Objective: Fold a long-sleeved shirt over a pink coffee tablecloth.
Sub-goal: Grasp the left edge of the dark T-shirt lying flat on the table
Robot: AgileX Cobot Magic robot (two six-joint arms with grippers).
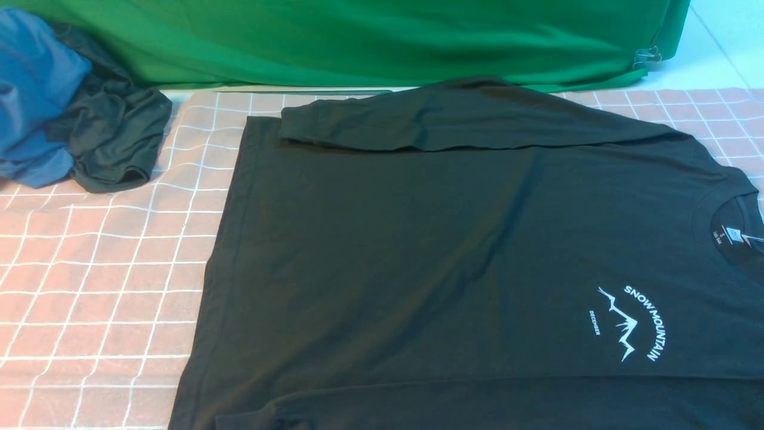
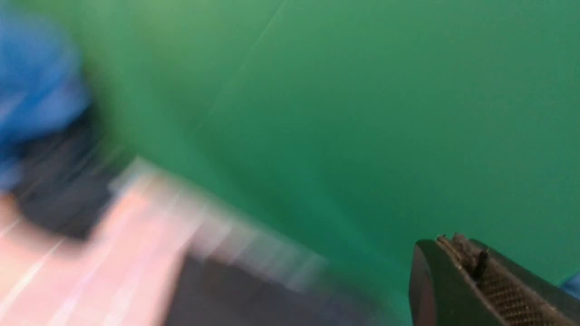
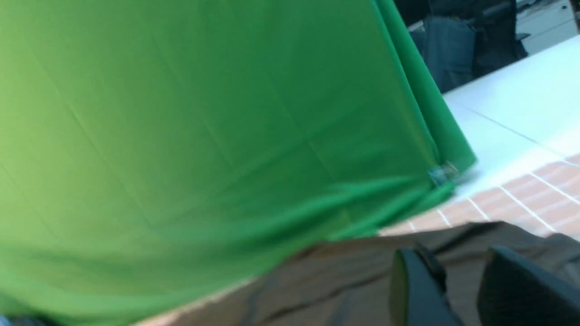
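The black long-sleeved shirt (image 1: 453, 251) lies flat on the pink coffee tablecloth (image 1: 95, 286), with its neck to the right and its white chest print (image 1: 632, 322) facing up. Its far sleeve (image 1: 418, 125) is folded across the body. Neither gripper shows in the front view. In the blurred left wrist view, my left gripper (image 2: 453, 244) is shut with nothing held, above the shirt's edge (image 2: 235, 299) and the tablecloth (image 2: 90, 271). My right gripper (image 3: 455, 258) stands open over the shirt (image 3: 317, 280), with nothing between its fingers.
Bright green fabric (image 1: 358, 42) hangs along the back, held by a clip (image 1: 647, 57) at its right end. A blue cloth (image 1: 30, 89) and a smaller dark garment (image 1: 113, 137) are bunched at the far left. White tabletop (image 1: 716, 48) shows at the back right.
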